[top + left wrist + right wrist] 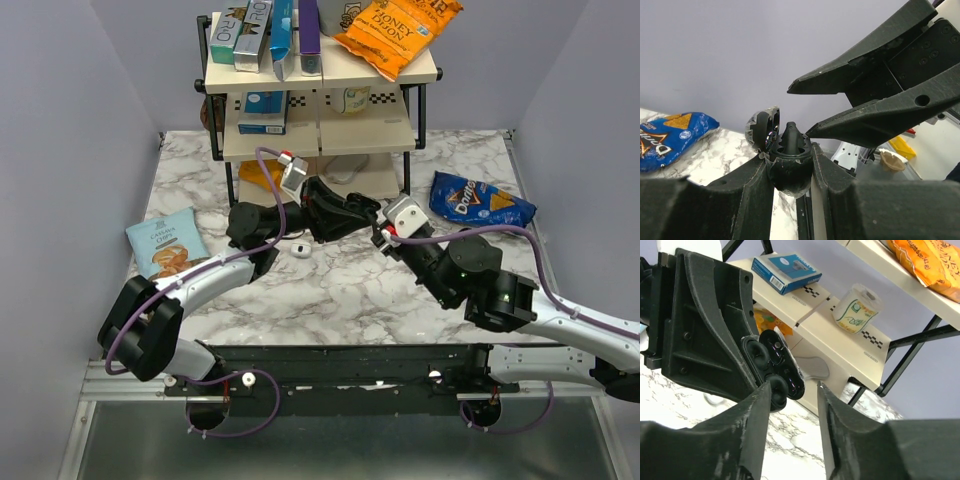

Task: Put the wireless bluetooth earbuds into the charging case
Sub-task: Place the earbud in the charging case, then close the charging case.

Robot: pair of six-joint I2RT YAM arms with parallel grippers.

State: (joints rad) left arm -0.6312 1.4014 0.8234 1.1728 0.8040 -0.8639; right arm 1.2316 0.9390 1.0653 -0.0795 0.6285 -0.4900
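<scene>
My left gripper (790,167) is shut on the charging case (787,175), a black rounded shell held off the table with its lid (760,131) swung open. One earbud (790,137) stands up out of the case. In the right wrist view the case's open face (787,367) shows that earbud (777,392) bulging from the lower socket; I cannot tell whether the dark round shape (756,351) above it is a bud or a bare socket. My right gripper (794,386) is open, nothing between its fingers, its left fingertip right beside the lower earbud. From above, both grippers (325,212) (372,224) meet mid-table.
A wire shelf rack (320,75) with boxes and an orange chip bag (395,30) stands just behind the grippers. A blue Doritos bag (478,200) lies at the right, a pale snack bag (165,245) at the left. A small white object (300,250) lies under the left wrist.
</scene>
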